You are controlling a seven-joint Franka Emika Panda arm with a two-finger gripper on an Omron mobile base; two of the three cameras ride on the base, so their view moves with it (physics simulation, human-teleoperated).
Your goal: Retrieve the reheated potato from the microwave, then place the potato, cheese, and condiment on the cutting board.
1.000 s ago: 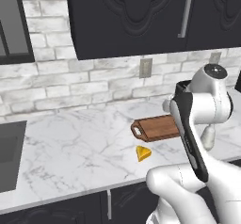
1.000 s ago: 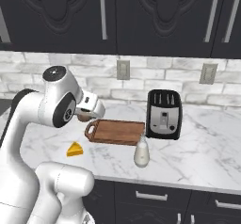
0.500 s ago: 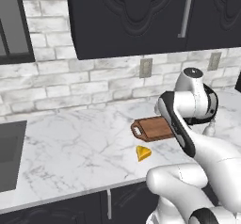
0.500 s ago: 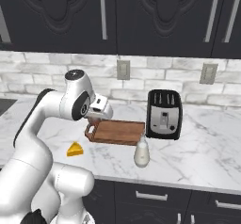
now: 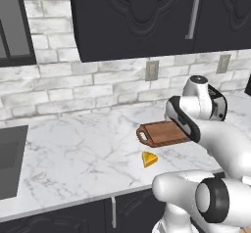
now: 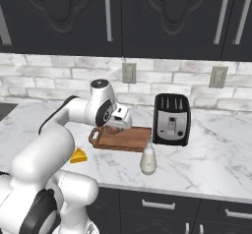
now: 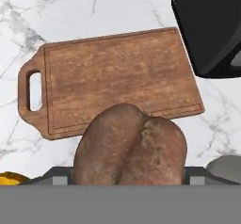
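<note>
My gripper is shut on the potato, a brown lump that hides the fingertips in the hand view. It hangs just above the near edge of the cutting board, a reddish-brown board whose handle hole points left. The board is partly covered by my arm in the left base view. The cheese, a small yellow wedge, lies on the counter in front of the board's handle end. The condiment, a small white bottle, stands at the board's front right. The microwave is out of view.
A black toaster stands right beside the board's right end and shows as a black box in the hand view. A dark recess is set in the marble counter far left. Dark cabinets hang above.
My arm has swung forward and lowered, carrying the potato over the cutting board. Board, cheese, bottle and toaster have stayed put.
</note>
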